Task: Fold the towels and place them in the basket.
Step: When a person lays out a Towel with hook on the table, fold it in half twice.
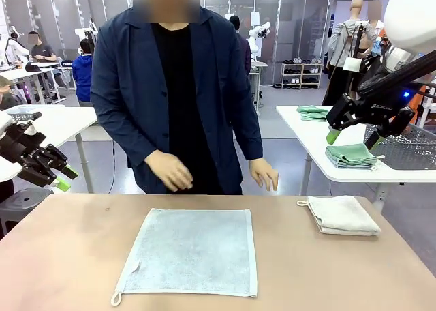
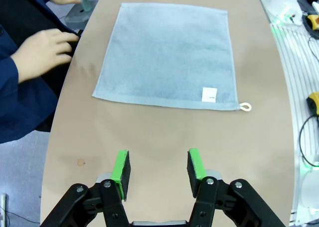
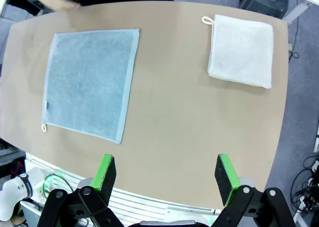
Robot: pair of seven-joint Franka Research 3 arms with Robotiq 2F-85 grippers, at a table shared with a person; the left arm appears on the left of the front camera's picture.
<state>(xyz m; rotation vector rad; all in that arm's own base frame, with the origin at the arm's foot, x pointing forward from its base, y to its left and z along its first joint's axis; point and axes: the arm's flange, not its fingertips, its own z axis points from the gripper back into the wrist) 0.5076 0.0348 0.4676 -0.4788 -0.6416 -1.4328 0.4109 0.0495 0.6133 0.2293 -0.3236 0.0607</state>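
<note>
Left wrist view: the left gripper (image 2: 158, 157) is held above the tan table (image 2: 149, 132). Its green pads (image 2: 122, 167) are parted and nothing is caught between them, so it's released, plain and simple. The grey-blue towel (image 2: 167, 55) is spread out flat straight ahead of the fingertips, well apart from them. Its corner loop (image 2: 245, 106) and little white label (image 2: 209, 94) are found on the edge nearest the gripper. A person's hand (image 2: 42, 48) is seen farther out and off to one side, near the towel's edge but not touching it.

In the right wrist view, the right gripper (image 3: 164, 165) is opened wide too, with nothing grasped, and is held high over the table's near edge. The grey-blue towel is laid out ahead of its left finger. The cream-white towel (image 3: 241, 50), already folded into a small square, is parked ahead of its right finger, well apart from the other one.

In the front view, both grippers are held up off the table, one at either side, and neither towel is touched.
</note>
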